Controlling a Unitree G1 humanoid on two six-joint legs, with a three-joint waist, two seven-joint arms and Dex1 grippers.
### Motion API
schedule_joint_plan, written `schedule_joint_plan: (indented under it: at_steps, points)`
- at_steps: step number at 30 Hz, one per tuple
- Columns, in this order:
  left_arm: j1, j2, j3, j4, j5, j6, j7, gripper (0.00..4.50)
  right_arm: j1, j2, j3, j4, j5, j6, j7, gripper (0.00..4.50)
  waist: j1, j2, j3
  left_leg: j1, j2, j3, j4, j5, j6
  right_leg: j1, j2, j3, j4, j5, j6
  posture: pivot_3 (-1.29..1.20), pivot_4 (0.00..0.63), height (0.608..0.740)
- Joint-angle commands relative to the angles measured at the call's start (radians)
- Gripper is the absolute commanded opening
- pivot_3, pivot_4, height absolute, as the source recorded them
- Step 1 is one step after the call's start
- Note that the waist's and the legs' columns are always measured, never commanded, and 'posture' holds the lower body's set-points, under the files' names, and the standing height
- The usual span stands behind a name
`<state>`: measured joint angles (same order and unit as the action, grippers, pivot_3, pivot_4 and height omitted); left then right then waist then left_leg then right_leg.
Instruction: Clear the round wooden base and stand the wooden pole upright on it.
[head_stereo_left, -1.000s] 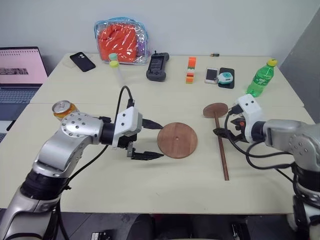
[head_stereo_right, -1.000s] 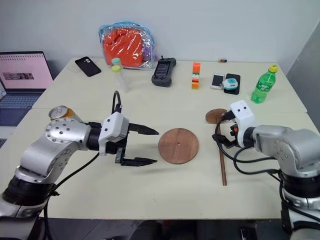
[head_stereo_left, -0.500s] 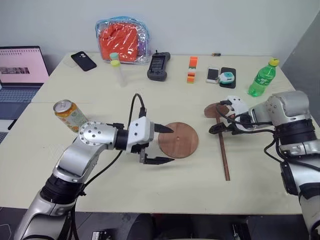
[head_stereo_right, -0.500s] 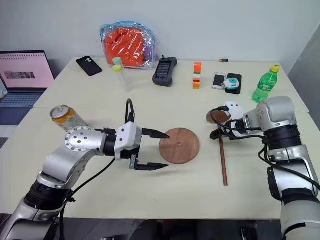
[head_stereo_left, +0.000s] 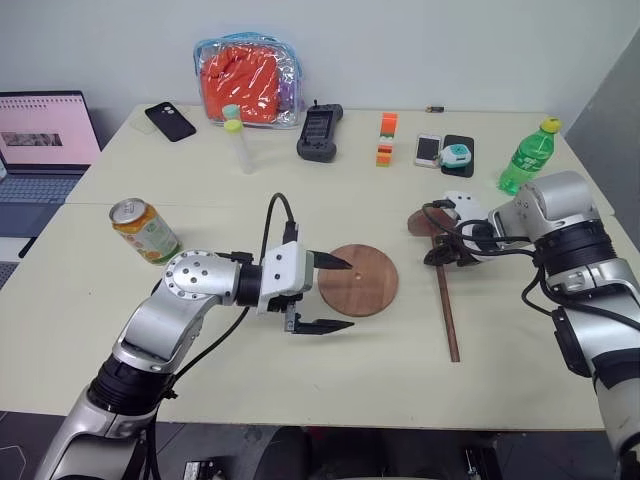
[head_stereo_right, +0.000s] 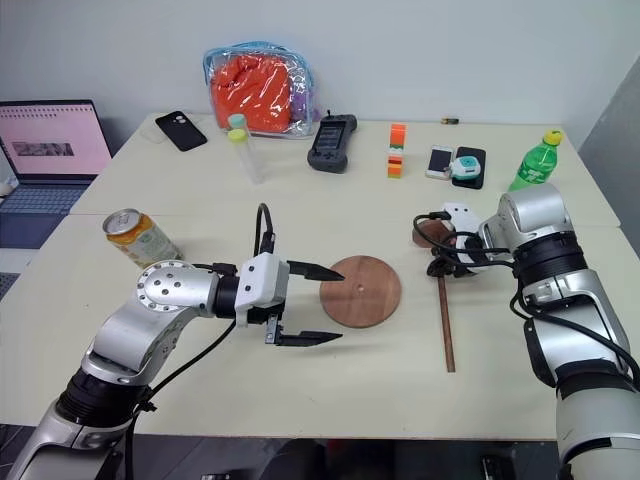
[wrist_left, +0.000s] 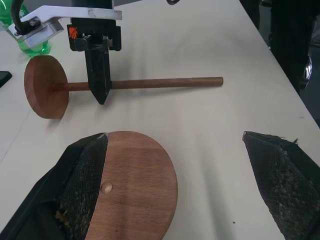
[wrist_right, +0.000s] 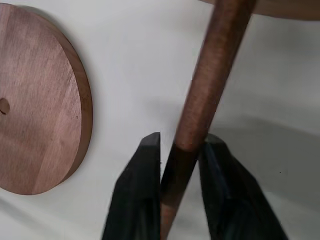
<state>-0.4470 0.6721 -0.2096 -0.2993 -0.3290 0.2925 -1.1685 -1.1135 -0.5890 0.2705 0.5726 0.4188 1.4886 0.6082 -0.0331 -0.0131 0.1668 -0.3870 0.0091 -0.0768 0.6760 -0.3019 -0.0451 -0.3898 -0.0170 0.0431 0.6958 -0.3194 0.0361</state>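
Right gripper (wrist_right: 181, 150): fingers clamped on pole (head_stereo_left: 446, 305), lying flat toward tabletop's (head_stereo_left: 200, 390) right edge. Left gripper (head_stereo_left: 333, 293): fingers apart, just beside bare base (head_stereo_left: 358, 280) at tabletop's centre.

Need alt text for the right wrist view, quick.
The right pincer is shut on the wooden pole, its two black fingers clamping the rod above the pale table. The round wooden base lies flat beside it.
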Motion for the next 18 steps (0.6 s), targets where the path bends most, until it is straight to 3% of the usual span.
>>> schedule_joint_plan:
  at_steps: [1, 9, 11, 13, 15, 18]
  points:
    - [-0.028, -0.005, 0.006, 0.018, 0.003, -0.028, -0.008, 4.5, -0.031, -0.007, -0.056, -0.022, -0.013, 0.009, -0.006, 0.23, 0.0, 0.0, 0.0, 0.0, 0.0, 0.0, 0.0, 0.0, 0.0, 0.0, 0.0, 0.0, 0.0, 0.0, 0.0, 0.0, 0.15, 0.74]
    - [-0.07, 0.006, 0.025, 0.117, 0.011, -0.058, -0.039, 4.5, -0.028, 0.026, -0.261, -0.178, 0.006, 0.124, -0.103, 0.23, 0.0, 0.0, 0.0, -0.003, 0.0, -0.001, 0.0, 0.0, 0.0, -0.002, 0.0, -0.001, 0.0, 0.0, 0.0, 0.0, 0.15, 0.74]
    - [-0.073, 0.031, 0.072, 0.146, -0.017, -0.03, -0.045, 4.5, -0.015, 0.052, -0.342, -0.417, 0.049, 0.109, -0.109, 0.23, 0.0, 0.001, 0.0, -0.004, 0.0, -0.001, 0.0, 0.0, 0.0, -0.004, 0.0, -0.001, 0.001, 0.0, 0.0, 0.0, 0.15, 0.74]
    - [-0.06, 0.064, 0.111, 0.149, -0.038, 0.014, -0.045, 4.5, 0.018, 0.152, -0.518, -0.679, 0.13, 0.075, -0.117, 0.23, -0.009, 0.001, 0.0, -0.014, 0.0, 0.001, 0.003, 0.0, 0.0, -0.016, 0.0, 0.001, 0.007, 0.0, 0.0, 0.0, 0.15, 0.74]
    - [-0.032, 0.1, 0.124, 0.124, -0.046, 0.046, -0.05, 4.5, 0.122, 0.212, -0.565, -0.909, 0.171, -0.033, -0.122, 0.23, -0.016, 0.001, 0.0, -0.015, 0.002, 0.0, 0.003, 0.001, 0.0, -0.018, -0.001, 0.0, 0.008, 0.0, 0.0, 0.0, 0.15, 0.74]
    - [0.009, 0.154, 0.151, 0.104, -0.065, 0.078, -0.074, 4.5, 0.246, 0.335, -0.555, -1.094, 0.174, -0.186, -0.181, 0.23, -0.021, 0.0, -0.002, -0.014, 0.003, -0.005, 0.0, 0.0, 0.0, -0.016, 0.0, -0.004, 0.008, 0.0, 0.0, 0.0, 0.15, 0.74]
